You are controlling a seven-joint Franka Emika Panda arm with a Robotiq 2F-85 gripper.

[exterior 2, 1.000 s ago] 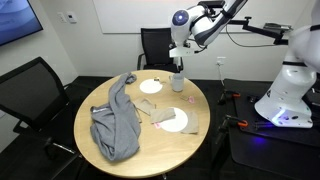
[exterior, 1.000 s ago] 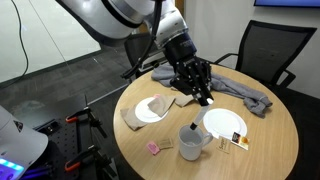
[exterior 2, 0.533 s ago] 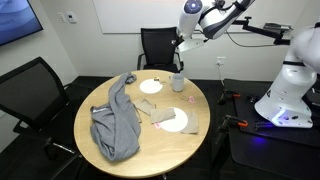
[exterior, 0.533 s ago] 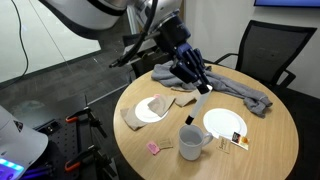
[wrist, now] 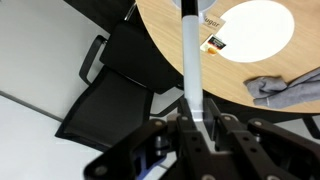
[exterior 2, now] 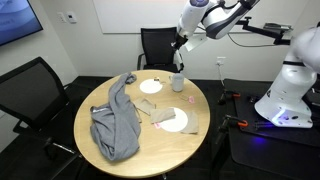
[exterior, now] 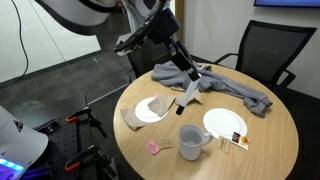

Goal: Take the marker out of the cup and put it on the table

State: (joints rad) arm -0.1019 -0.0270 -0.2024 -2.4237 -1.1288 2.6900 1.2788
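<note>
My gripper (exterior: 190,76) is shut on the marker (exterior: 191,94), a slim stick that looks pale here and hangs in the air above the table (exterior: 262,140). In the wrist view the marker (wrist: 190,60) runs straight out from between the closed fingers of the gripper (wrist: 197,125). The grey cup (exterior: 190,141) stands on the table below and nearer the front edge, with nothing seen in it. In both exterior views the gripper (exterior 2: 180,41) is well above the cup (exterior 2: 177,83).
Two white plates (exterior: 224,124) (exterior: 151,110) lie on the table, one on a beige cloth. A grey cloth (exterior: 236,89) lies at the back. A pink scrap (exterior: 155,148) lies near the front edge. Black chairs (exterior: 266,50) stand around the table.
My gripper has risen and moved back from the cup, lifting the marker clear of it. The cup has stayed in place.
</note>
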